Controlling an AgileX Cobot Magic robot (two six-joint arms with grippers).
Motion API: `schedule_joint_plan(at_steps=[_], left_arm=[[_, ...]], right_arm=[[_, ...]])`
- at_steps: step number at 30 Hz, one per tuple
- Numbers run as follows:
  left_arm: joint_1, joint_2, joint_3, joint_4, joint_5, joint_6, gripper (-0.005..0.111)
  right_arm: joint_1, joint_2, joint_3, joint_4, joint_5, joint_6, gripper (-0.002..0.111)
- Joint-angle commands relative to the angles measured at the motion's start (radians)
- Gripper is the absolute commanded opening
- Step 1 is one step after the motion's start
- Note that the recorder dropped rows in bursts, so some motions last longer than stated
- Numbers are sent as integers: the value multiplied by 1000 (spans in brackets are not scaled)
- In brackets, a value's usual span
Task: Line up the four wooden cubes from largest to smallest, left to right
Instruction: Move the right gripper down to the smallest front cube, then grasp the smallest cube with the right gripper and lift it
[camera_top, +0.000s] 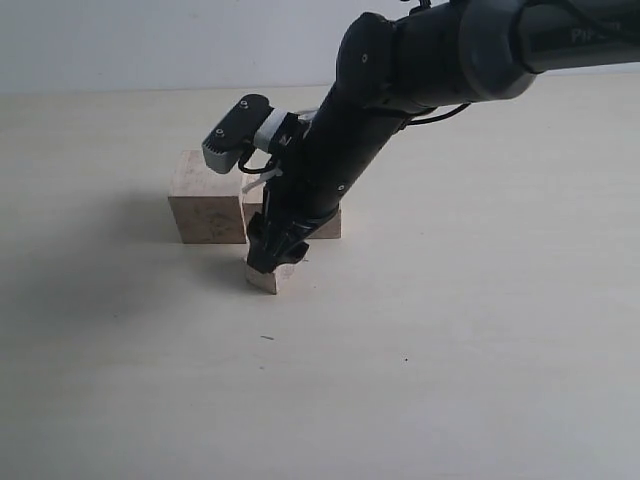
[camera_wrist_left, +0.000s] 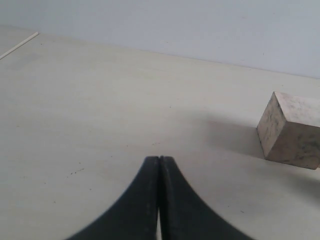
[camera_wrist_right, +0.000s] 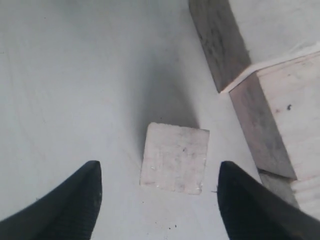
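Observation:
The largest wooden cube (camera_top: 206, 200) stands left of centre on the table. Two mid-sized cubes sit to its right, mostly hidden by my right arm: one (camera_top: 252, 194) against the large cube, the other (camera_top: 329, 223) just past the arm. The smallest cube (camera_top: 264, 280) lies in front of them on the table. My right gripper (camera_top: 273, 256) hangs directly above it, open. In the right wrist view the small cube (camera_wrist_right: 174, 158) lies between and just ahead of the spread fingers (camera_wrist_right: 82, 200), untouched. My left gripper (camera_wrist_left: 159, 161) is shut and empty, with the large cube (camera_wrist_left: 292, 129) off to one side.
The pale tabletop (camera_top: 460, 340) spreads wide to the right and front of the cubes. In the right wrist view the bigger cubes (camera_wrist_right: 280, 115) stand close beside the small one. A thin white strip (camera_wrist_left: 20, 44) lies at the table's far edge in the left wrist view.

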Motion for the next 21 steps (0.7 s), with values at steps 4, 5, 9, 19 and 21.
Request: schedule_joint_plan(at_steps=[4,5,9,19,21], left_arm=[[-5,-6,2,4,-8,0,0],[-5,-6,2,4,-8,0,0],[-5,-6,2,4,-8,0,0],[-5,-6,2,4,-8,0,0],[-5,-6,2,4,-8,0,0]], right_arm=[[1,38,1,-7,-17,-1,68],[1,42,1,-7,-19,-1,70],[1,51,1,-7,-38,-1,71],[1,53,1,-7,-85,9,70],[1,53,1,-7,-85,14,70]])
